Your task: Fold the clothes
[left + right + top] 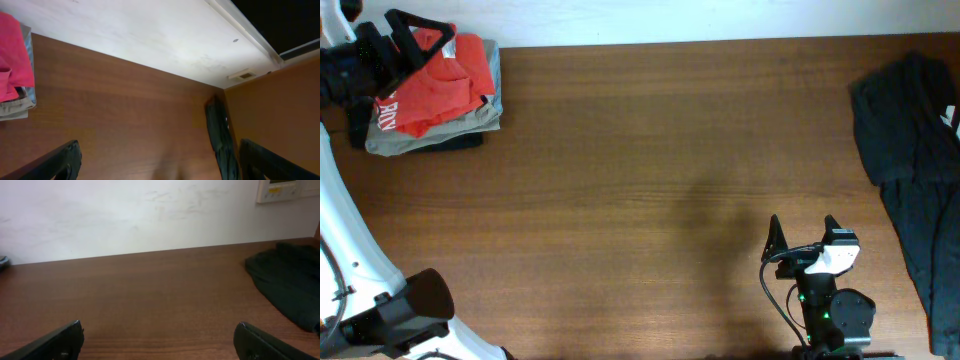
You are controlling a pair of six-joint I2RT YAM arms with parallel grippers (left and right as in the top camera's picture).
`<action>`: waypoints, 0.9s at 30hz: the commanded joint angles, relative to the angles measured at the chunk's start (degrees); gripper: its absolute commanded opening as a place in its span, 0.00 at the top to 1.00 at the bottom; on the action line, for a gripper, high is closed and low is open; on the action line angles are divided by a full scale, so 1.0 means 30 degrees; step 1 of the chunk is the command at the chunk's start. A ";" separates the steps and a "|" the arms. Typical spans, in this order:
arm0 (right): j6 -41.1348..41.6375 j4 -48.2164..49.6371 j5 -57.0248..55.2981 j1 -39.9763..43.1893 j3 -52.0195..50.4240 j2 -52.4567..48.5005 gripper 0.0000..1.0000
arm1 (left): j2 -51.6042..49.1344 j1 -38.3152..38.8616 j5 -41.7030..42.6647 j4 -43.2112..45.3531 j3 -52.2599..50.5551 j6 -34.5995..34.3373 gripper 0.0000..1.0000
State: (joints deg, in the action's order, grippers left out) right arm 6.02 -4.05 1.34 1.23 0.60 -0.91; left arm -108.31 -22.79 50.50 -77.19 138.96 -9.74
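The red-orange T-shirt point(440, 85) lies folded at the far left corner of the table, on top of a pile, with white lettering showing at its left edge. It also shows at the left edge of the left wrist view point(12, 55). My left gripper point(430, 45) hovers over the shirt's far end, open and empty, its fingers wide apart in the left wrist view point(160, 165). My right gripper point(803, 232) is near the front edge, right of the middle, open and empty over bare wood point(160, 340).
Khaki-grey folded garments point(430, 135) lie under the red shirt point(15, 105). A dark crumpled garment point(910, 120) covers the table's right side point(290, 275) point(220, 135). A white wall runs behind the brown wooden table point(640, 150).
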 commanded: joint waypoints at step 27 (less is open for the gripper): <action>0.0000 -0.0117 0.0036 -0.0146 -0.0095 0.0197 0.01 | 1.5016 0.8575 -1.3318 1.0440 -2.1828 0.5727 0.01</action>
State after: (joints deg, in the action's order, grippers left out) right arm 6.00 -4.08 1.34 1.23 0.62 -0.91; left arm -72.64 2.59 14.39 -50.78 86.85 4.03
